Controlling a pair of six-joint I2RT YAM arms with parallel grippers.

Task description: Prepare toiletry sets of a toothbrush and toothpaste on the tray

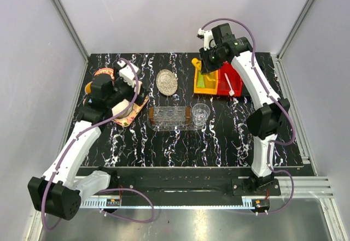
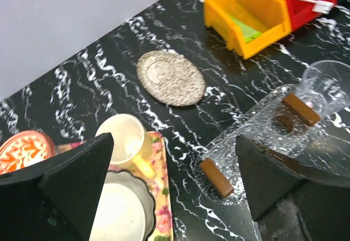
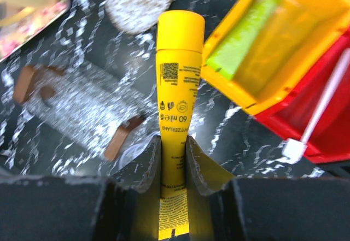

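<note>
Gripping the yellow toothpaste tube (image 3: 178,77) near its tail, the right gripper (image 3: 174,149) is clamped on it, cap pointing ahead. It looks light, soft and squashy, so pinch the flat end gently. Clear tray (image 3: 71,105) lies to the left, below. Toothbrush (image 3: 320,101) sits to the right in the red bin (image 3: 333,138).

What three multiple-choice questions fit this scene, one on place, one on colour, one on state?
1. Where does the green toothpaste lie? A. in the yellow bin B. on the clear tray C. in the red bin
2. What colour is the tube held by the right gripper? A. green B. yellow C. white
3. How is the left gripper? A. shut on a cup B. open, holding nothing C. shut on the toothbrush
Answers: 1 A, the right wrist view shows it inside the bin; 2 B, a yellow tube sits between the fingers; 3 B, its fingers stand wide apart with nothing between them.
</note>
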